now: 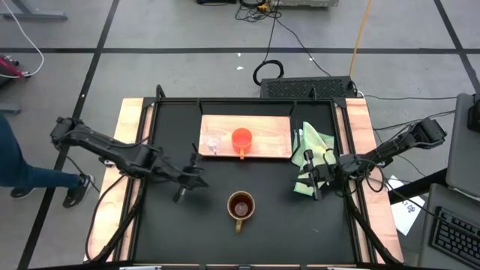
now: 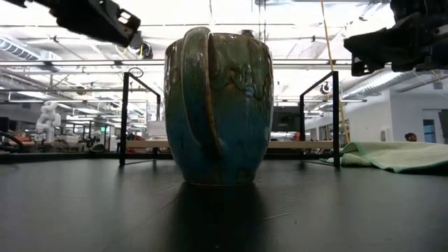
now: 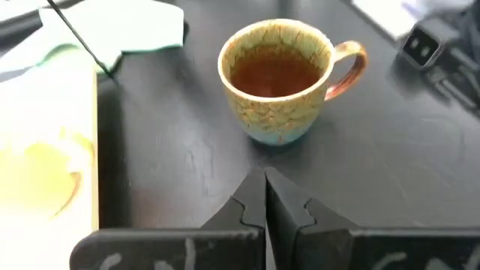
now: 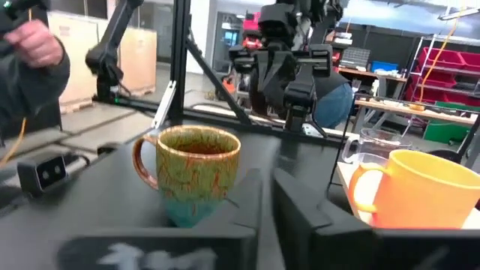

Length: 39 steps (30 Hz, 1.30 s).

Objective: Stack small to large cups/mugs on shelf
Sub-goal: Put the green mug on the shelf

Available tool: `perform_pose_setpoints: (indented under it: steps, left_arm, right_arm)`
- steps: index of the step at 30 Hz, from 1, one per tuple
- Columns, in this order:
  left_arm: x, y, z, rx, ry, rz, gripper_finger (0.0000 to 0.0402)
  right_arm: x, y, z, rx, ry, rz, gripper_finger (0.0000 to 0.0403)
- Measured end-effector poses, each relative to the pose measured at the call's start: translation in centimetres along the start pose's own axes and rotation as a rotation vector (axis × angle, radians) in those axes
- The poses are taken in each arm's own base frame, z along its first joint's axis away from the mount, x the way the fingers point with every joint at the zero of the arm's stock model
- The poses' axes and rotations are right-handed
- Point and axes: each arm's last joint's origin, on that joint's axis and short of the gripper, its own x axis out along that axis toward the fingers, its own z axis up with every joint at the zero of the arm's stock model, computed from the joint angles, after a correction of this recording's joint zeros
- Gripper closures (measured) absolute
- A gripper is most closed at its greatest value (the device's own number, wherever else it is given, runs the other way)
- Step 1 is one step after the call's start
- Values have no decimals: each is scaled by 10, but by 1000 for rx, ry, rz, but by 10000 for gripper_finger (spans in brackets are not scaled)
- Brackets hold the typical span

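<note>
The green glossy mug (image 1: 241, 205) stands upright on the black table, near the front middle, its handle toward the near edge. On the light-wood shelf (image 1: 277, 127) at the back stand the orange cup (image 1: 241, 139) and, to its left, the tiny clear glass cup (image 1: 214, 142). My left gripper (image 1: 201, 181) hovers left of the mug, shut and empty, pointing at the mug (image 3: 277, 79). My right gripper (image 1: 301, 180) hangs right of the mug over the table, its fingers (image 4: 289, 199) nearly together with nothing between them; the mug (image 4: 196, 172) and the orange cup (image 4: 416, 187) show ahead of it.
A pale green cloth (image 1: 311, 154) lies crumpled at the shelf's right end, just behind my right gripper. A dark metal frame (image 1: 247, 101) borders the table, with upright posts (image 2: 124, 119) at the back. A person (image 4: 30, 60) stands beyond the table's left side.
</note>
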Motion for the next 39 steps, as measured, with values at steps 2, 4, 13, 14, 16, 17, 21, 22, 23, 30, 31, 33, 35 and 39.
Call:
perform_pose_setpoints:
  steps: [2, 4, 13, 14, 16, 17, 21, 22, 23, 30, 31, 33, 35, 39]
  left_arm:
    - [-4, -2, -12, -12, -69, 12, 401]
    - [-4, -3, -25, -33, -125, 35, 401]
    - [6, -7, -86, -81, -311, 81, 401]
    - [7, -6, -92, -94, -318, 90, 401]
    - [8, -5, -103, -113, -339, 103, 401]
    - [9, -5, -108, -123, -352, 110, 401]
    - [8, -4, -119, -147, -390, 128, 401]
    - [8, -3, -122, -150, -386, 133, 401]
    - [9, -3, -124, -154, -383, 135, 401]
    - [9, -3, -126, -158, -378, 141, 401]
    - [9, -3, -126, -151, -377, 142, 401]
    - [9, -3, -126, -149, -377, 142, 401]
    - [9, -3, -126, -146, -377, 143, 401]
    - [9, -3, -126, -145, -376, 143, 401]
  right_arm:
    - [0, 0, -2, -20, 29, 4, 394]
    - [3, 0, 1, -25, 30, 5, 396]
    - [8, 1, 6, -24, 56, 8, 402]
    - [9, 0, 7, -24, 56, 7, 402]
    - [11, 0, 11, -8, 41, 3, 403]
    - [13, -1, 15, 5, 37, 1, 403]
    - [31, -2, 31, 26, 166, 3, 403]
    - [37, -1, 36, 24, 197, 5, 403]
    - [43, -1, 42, 20, 215, 7, 403]
    - [79, 0, 78, 5, 335, 22, 403]
    - [85, 1, 81, 6, 350, 38, 403]
    - [96, 3, 84, 10, 370, 72, 403]
    - [107, 4, 88, 25, 375, 99, 403]
    - [131, 6, 89, 85, 427, 147, 403]
